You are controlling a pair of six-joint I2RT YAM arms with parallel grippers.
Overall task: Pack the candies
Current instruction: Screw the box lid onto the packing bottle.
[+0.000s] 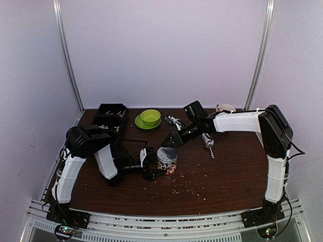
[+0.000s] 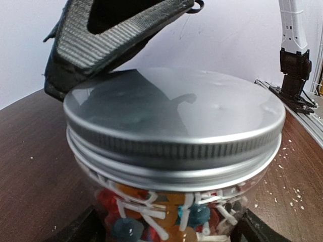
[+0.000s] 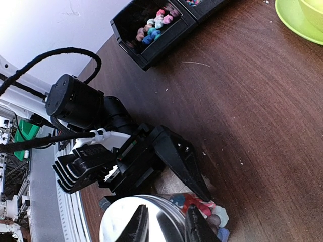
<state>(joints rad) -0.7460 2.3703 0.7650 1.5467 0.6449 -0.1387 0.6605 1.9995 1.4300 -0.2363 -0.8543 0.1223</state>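
A clear jar [image 1: 167, 159] with a silver screw lid [image 2: 171, 111] stands near the table's middle, packed with candies [image 2: 192, 214] in red, orange and blue, with white sticks among them. My left gripper [image 1: 154, 165] grips the jar from the left, with a black finger [image 3: 181, 159] against its side. My right gripper [image 3: 166, 228] hovers just over the lid [image 3: 118, 224], its tips slightly apart with nothing between them. In the left wrist view it [image 2: 101, 45] hangs above the lid's far edge. More pastel candies [image 3: 154, 22] lie in a black tray.
The black tray [image 1: 111, 117] sits at the back left, beside a green bowl on a green plate [image 1: 150, 117]. A metal scoop [image 1: 208, 143] lies right of the jar. Pale crumbs [image 1: 189, 186] are scattered in front of it.
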